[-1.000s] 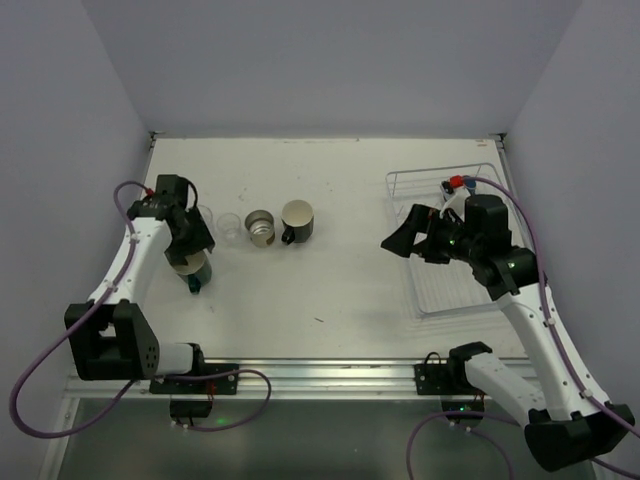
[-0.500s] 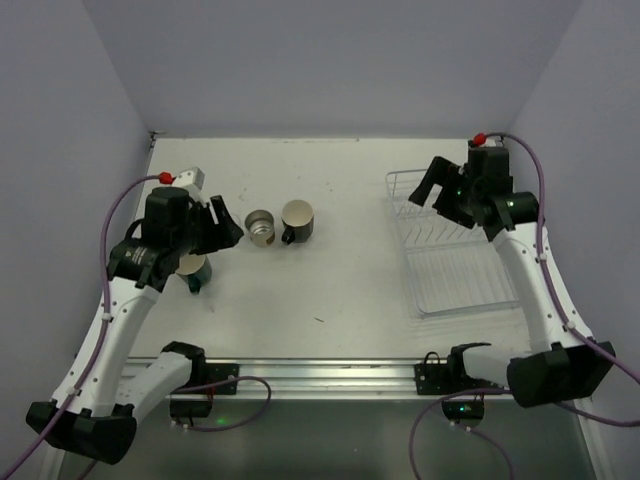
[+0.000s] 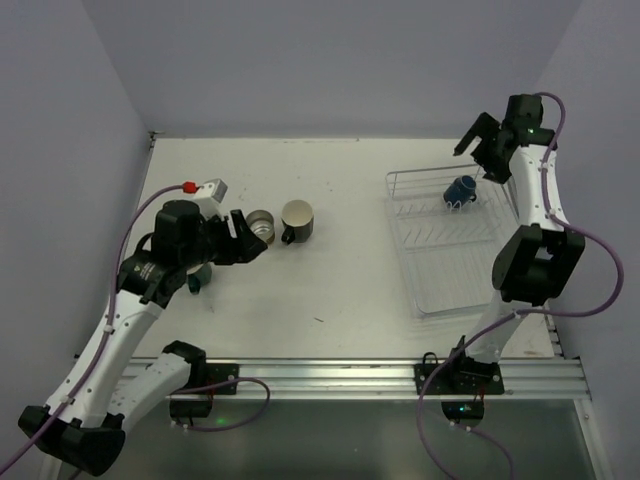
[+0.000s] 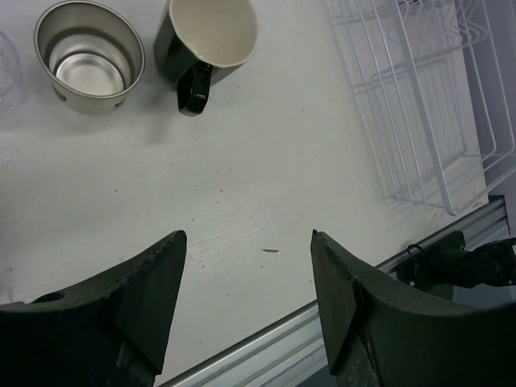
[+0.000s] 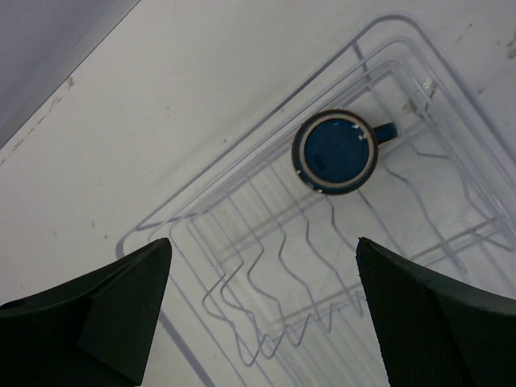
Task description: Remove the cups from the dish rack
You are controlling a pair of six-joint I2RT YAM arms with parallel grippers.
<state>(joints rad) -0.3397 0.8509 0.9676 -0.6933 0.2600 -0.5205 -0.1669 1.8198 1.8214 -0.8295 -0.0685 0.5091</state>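
**Top external view.** The dish rack (image 3: 440,282) sits at the right of the frame. It is a white wire frame on a clear tray, far broader than any cup. One cup is in it, a blue mug (image 3: 460,190) at the rack's upper end, near the back rail. The right gripper (image 3: 478,152) hangs above and just beyond that end. Its jaws are spread wide and hold nothing.

At centre left, two cups stand side by side on the table (image 3: 340,280). One is a steel cup (image 3: 262,226) and the other a black mug (image 3: 297,220) with a cream inside. A dark teal cup (image 3: 196,277) shows partly from under the left arm. The left gripper (image 3: 243,238) is just left of the steel cup, with its jaws wide and empty.

**Left wrist view.** The left gripper's (image 4: 246,298) two dark fingers (image 4: 145,294) stand far apart at the bottom of the frame, with bare table between them. The steel cup (image 4: 89,55) is at upper left, upright and empty. The black mug (image 4: 205,36) is to its right with its handle pointing down the frame. The rack's wires (image 4: 419,105) fill the upper right corner.

**Right wrist view.** The right gripper (image 5: 262,314) looks down with its jaws wide. The blue mug (image 5: 337,151) shows as a blue disc ringed in a pale band, with its handle to the right. Whether it stands mouth up or mouth down cannot be told. It sits in the upper right part of the rack (image 5: 242,274), among the wavy wire dividers.
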